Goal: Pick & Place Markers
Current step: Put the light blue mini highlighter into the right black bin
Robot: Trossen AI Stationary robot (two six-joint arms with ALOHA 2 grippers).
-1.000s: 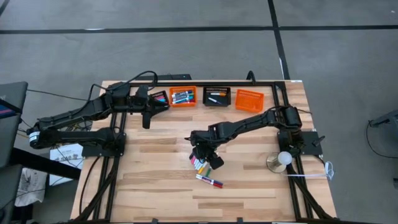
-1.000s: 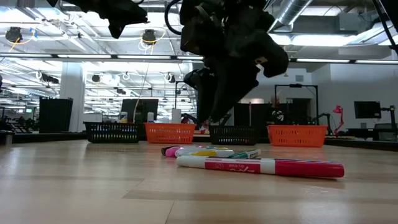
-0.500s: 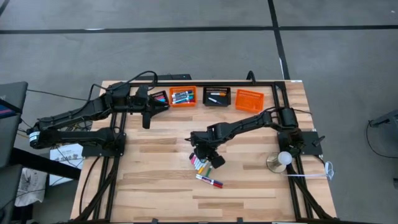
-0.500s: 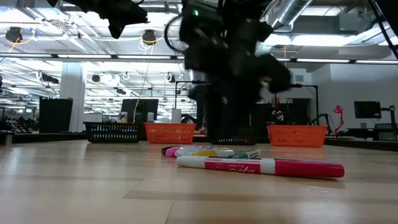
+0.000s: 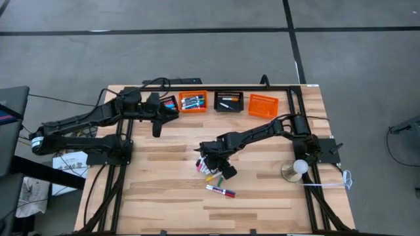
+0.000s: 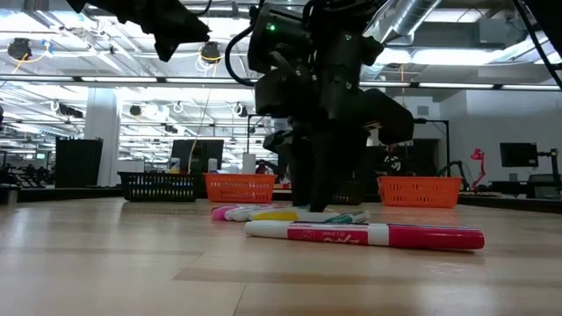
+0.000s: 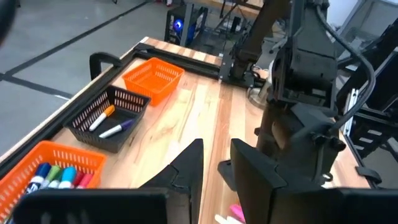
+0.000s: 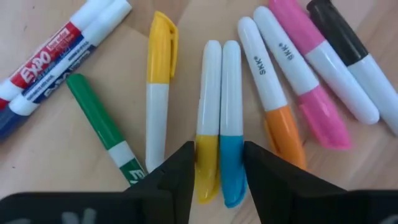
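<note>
Several markers (image 5: 210, 172) lie in a loose bunch at mid-table. A red-and-white one and a blue-and-white one lie nearer the front edge, the nearest showing in the low view (image 6: 364, 235). My right gripper (image 8: 219, 155) is down on the bunch, shut on a yellow-capped marker (image 8: 208, 112) and a blue-capped marker (image 8: 231, 112) that lie side by side. A green marker (image 8: 102, 130), an orange one (image 8: 273, 99) and a pink one (image 8: 311, 81) lie beside them. My left gripper (image 7: 214, 165) hangs open over the far left of the table with nothing between its fingers. My right gripper has the yellow cap (image 8: 207, 171) and the blue cap (image 8: 231, 177) side by side between its two fingers (image 8: 180, 171), one finger against each outer side. The fingers point steeply down from above and lie across the markers. Both markers rest flat on the table.
Along the far edge stand four mesh baskets: a black one (image 5: 169, 103) partly under the left arm, an orange one (image 5: 193, 102) with markers, a black one (image 5: 228, 101) with two markers, and an orange one (image 5: 263, 105). A white ball on a stand (image 5: 296, 168) is at the right.
My right gripper has sunk onto the bunch of markers. The bunch has slid a little toward the table's left edge, the pink marker farthest. The red-and-white and blue-and-white markers nearer the front have stayed put.
</note>
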